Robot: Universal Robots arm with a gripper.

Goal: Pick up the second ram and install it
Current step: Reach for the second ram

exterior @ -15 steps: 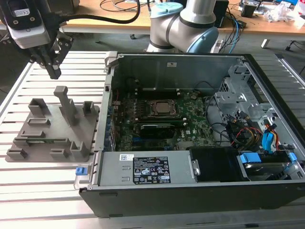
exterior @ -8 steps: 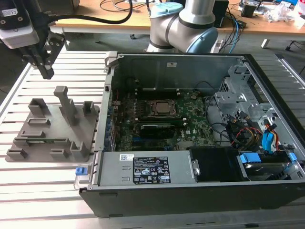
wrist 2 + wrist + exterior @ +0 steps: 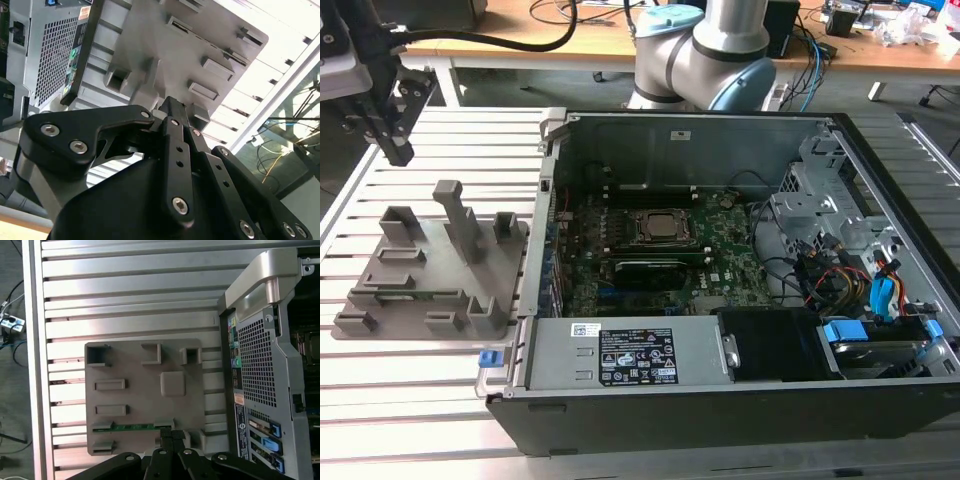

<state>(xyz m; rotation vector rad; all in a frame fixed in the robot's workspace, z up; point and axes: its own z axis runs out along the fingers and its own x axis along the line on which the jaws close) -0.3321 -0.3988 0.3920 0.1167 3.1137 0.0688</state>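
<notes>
I hold the end effector (image 3: 399,152) closed and empty above the grey fixture (image 3: 145,395) on the tabletop (image 3: 125,290) beside the case (image 3: 260,365), where the ram (image 3: 132,426) stands on edge in a slot, presumably to offer its long edge for pinching.

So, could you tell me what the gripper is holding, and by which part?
Nothing; the gripper hangs empty above the fixture, where the ram lies.
</notes>
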